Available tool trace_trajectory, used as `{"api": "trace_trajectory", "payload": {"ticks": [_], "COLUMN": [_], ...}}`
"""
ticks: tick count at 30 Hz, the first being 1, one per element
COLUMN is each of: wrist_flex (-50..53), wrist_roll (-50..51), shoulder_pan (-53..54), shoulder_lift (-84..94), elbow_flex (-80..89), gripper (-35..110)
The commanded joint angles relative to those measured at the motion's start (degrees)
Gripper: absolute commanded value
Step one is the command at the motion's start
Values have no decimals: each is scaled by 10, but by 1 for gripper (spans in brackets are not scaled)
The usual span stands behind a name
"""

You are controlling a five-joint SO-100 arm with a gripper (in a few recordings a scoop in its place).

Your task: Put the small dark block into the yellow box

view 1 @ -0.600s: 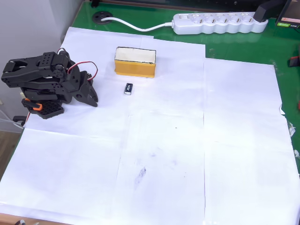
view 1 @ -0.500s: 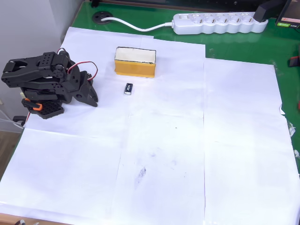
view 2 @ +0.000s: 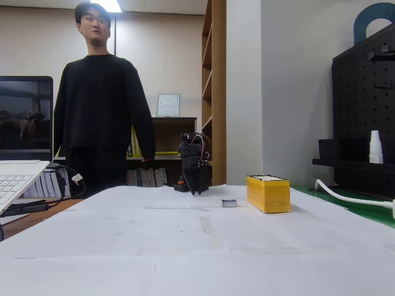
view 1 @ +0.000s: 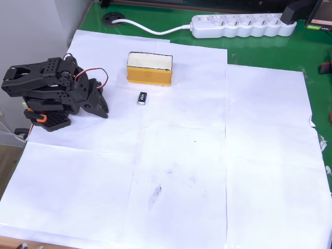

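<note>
Arm sits folded at the left edge of the white paper sheets in the overhead view, black w/ an orange part low on its base. Gripper points toward picture right, tips down near the paper; the jaws look together, but whether they are fully closed cannot be told. Nothing is seen between the jaws.

Small dark block lies flat on the paper, white marking on top face, well clear of the gripper to its right in the overhead view. Not touching anything else. Yellow box stands just beyond the block toward the picture top, near but apart from it; open top shows a pale inside, no contents seen.

In the fixed view the arm stands upright at the far end of the table, gripper tips down by the paper. Block lies just left of the box, a gap between them.

White power strip w/ cable lies on the green mat at top. A person in dark clothes stands behind the table; a laptop sits at left
</note>
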Motion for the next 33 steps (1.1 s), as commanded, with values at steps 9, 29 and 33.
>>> {"api": "trace_trajectory", "payload": {"ticks": [9,29,33], "wrist_flex": [51,51,48], "wrist_roll": [-4,-4,-5], "shoulder_pan": [-4,89,93], "shoulder_lift": [-8,-8,-8], "elbow_flex": [8,8,8], "gripper": [0,0,3]}}
